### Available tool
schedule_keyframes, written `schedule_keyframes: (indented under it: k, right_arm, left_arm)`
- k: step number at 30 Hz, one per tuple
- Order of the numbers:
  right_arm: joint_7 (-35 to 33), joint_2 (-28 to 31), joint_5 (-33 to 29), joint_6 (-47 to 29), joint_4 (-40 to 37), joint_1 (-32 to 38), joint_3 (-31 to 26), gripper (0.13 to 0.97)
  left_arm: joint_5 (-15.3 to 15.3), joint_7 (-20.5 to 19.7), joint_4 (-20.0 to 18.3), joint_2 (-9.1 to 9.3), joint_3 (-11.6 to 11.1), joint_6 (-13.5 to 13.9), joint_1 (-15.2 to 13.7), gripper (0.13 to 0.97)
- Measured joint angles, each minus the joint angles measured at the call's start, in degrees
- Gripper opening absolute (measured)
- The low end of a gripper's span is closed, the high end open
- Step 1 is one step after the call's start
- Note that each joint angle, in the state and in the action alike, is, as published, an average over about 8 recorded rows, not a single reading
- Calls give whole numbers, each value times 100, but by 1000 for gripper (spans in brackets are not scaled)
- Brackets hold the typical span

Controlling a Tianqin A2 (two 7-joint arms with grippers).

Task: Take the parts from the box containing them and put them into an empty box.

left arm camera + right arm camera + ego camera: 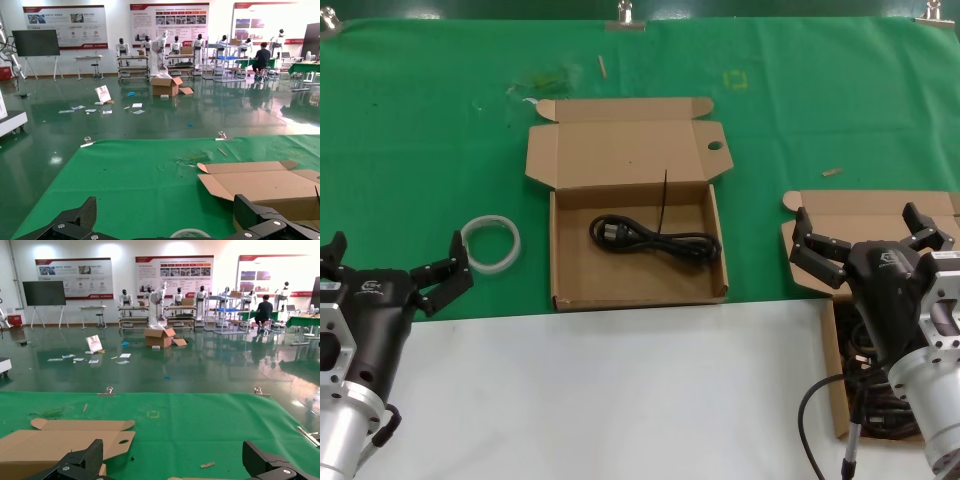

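Head view: the box with the holed lid [638, 245] sits open in the middle of the green cloth [420, 130], and one coiled black cord [655, 239] already lies flat on its floor, so the receiving box is no longer bare. The source box [810, 265] stands at the robot's right, partly off the green onto the white surface [620, 400]; its lid flap is folded back and a dark tangle of further cords [880, 405] shows in its tray, mostly hidden behind the right arm. The right gripper [870, 240] hovers over that box's lid end with fingers spread wide and nothing between them. The left gripper [395, 270] is parked at the near left, also spread and empty, just beside a white ring [492, 243] that is no part of the job. Left wrist view: both fingertips [75, 220] frame the cloth and the holed box's lid flap [255, 182]; nothing is held. Right wrist view: fingertips [82, 460] are well apart, with cardboard flap [60, 440] below and beyond them; the cords themselves are not visible here. Judgement: one transfer looks complete and the step in hand is the reach for the next cord. The next move calls for bringing the right gripper back and down over the tray, then closing on a single bundle without snagging its neighbours.
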Motion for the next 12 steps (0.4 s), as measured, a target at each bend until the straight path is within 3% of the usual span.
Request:
schedule_keyframes:
  k: [12]
  right_arm:
    - [0,0,0,0,0,0,0,966]
  left_arm:
    - [0,0,0,0,0,0,0,966]
